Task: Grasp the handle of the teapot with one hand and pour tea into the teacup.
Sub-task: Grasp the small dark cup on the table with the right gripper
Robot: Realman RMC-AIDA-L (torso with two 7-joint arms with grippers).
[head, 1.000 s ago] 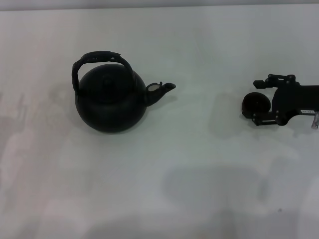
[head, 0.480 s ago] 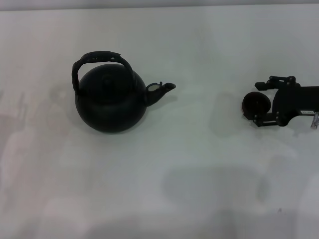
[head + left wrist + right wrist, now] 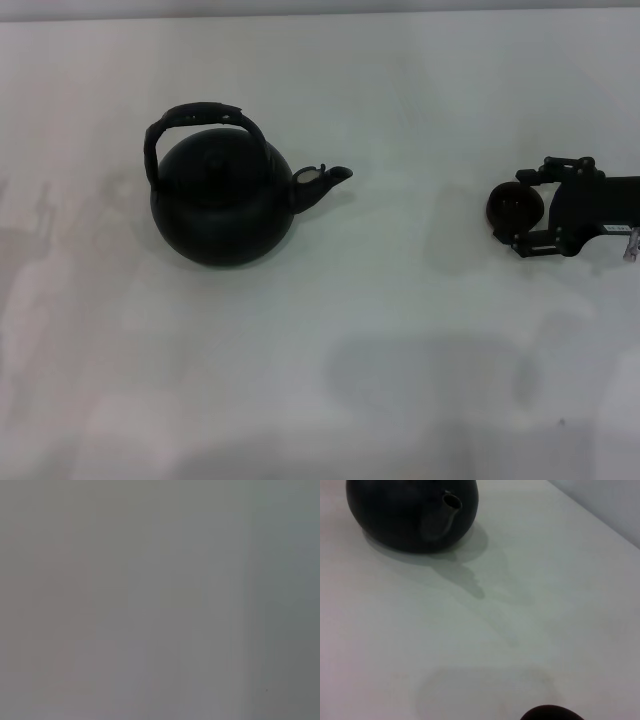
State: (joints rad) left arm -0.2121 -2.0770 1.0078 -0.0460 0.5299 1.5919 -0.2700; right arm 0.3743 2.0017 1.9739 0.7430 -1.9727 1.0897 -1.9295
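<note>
1. The right gripper (image 3: 522,211) has drawn back a little toward the right edge since a second ago; the teacup (image 3: 514,206) has barely shifted.
2. The teacup sits on the table (image 3: 400,330) at the right, between the gripper's spread jaws; whether they touch it I cannot tell.
3. The teapot (image 3: 222,198) stands upright well to the left, spout (image 3: 322,183) pointing at the cup, handle (image 3: 198,117) arched over it, untouched.
4. The left gripper is out of sight.
</note>
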